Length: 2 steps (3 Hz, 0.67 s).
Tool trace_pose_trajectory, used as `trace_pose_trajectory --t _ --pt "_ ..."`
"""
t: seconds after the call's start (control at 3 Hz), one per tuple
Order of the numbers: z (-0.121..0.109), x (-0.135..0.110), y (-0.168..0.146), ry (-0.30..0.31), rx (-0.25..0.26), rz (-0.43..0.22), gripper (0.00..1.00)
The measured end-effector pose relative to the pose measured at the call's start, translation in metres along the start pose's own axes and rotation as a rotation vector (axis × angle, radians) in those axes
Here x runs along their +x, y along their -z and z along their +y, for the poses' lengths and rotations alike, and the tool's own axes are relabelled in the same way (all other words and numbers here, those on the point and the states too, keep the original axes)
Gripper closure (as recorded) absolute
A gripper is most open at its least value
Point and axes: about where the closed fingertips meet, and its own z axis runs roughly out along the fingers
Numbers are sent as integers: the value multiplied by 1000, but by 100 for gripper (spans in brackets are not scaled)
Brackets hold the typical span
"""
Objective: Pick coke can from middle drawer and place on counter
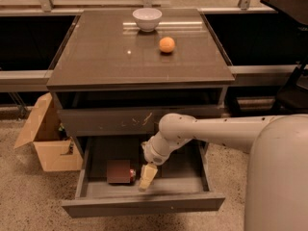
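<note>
The coke can lies on its side in the left half of the open middle drawer, red with a silver end facing right. My gripper hangs down inside the drawer from the white arm. It sits just right of the can, close to its silver end or touching it. The counter is the glossy dark slab on top of the cabinet, above the arm.
On the counter stand a white bowl at the back and an orange right of centre. A closed drawer front with white scratches is above the open drawer. A cardboard box sits on the floor at left, a dark chair at right.
</note>
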Motion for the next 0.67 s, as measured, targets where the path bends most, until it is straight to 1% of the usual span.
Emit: trace_pose_trajectory --t 0.33,0.67 --pt "-24 2 -46 -5 36 -46 0" --pt "-24 2 -46 -5 36 -46 0"
